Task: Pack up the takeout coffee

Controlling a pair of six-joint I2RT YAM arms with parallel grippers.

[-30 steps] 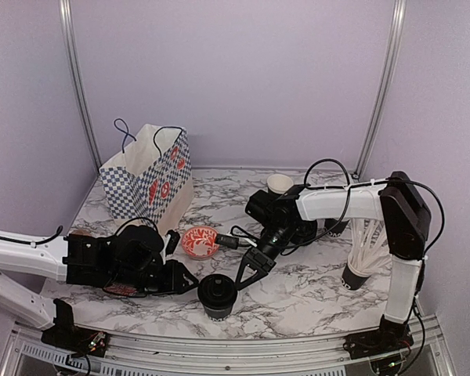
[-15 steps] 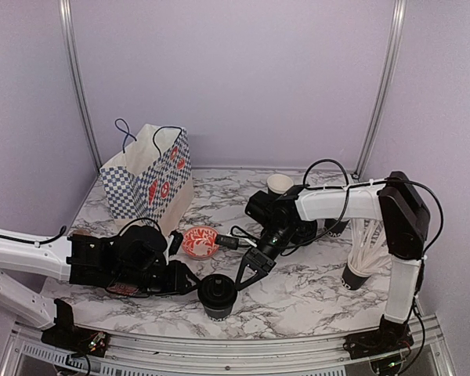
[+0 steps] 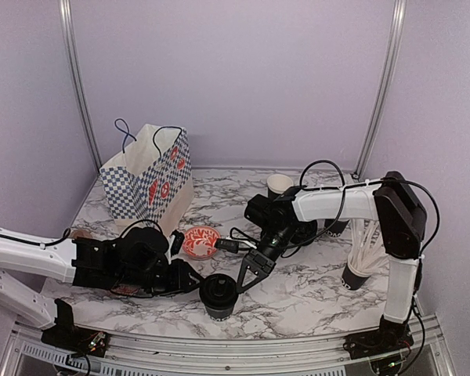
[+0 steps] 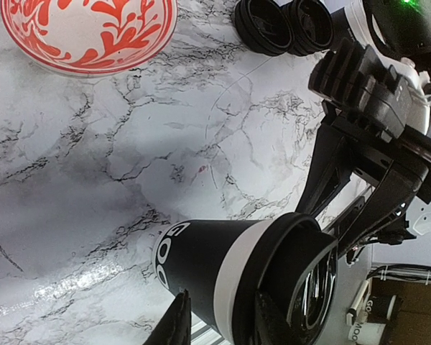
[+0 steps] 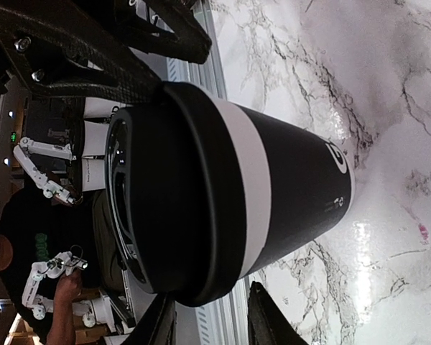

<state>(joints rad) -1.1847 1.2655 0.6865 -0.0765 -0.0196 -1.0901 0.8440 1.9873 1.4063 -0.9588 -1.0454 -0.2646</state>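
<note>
One takeout coffee (image 3: 218, 293) stands upright near the table's front edge, a black cup (image 4: 197, 264) with white lettering and a black lid (image 5: 154, 194) pressed on. My left gripper (image 3: 190, 280) sits low at its left side. In the left wrist view its fingers (image 4: 177, 321) stand apart, one by the cup's wall and one by the lid rim, gripping nothing. My right gripper (image 3: 247, 276) is at the cup's right side, open, and the cup (image 5: 287, 187) lies just past its fingertips (image 5: 262, 316). A second black cup (image 3: 280, 185) without a lid stands further back.
A blue-checked paper bag (image 3: 149, 176) stands open at the back left. A red patterned bowl (image 3: 200, 242) sits between bag and cup. A cup full of white straws (image 3: 360, 266) is at the right. Spare black lids (image 4: 273, 25) lie beyond the bowl (image 4: 90, 32).
My left arm has slid a little to the right, closer to the lidded cup. The right gripper has barely moved. The cup has stayed in place.
</note>
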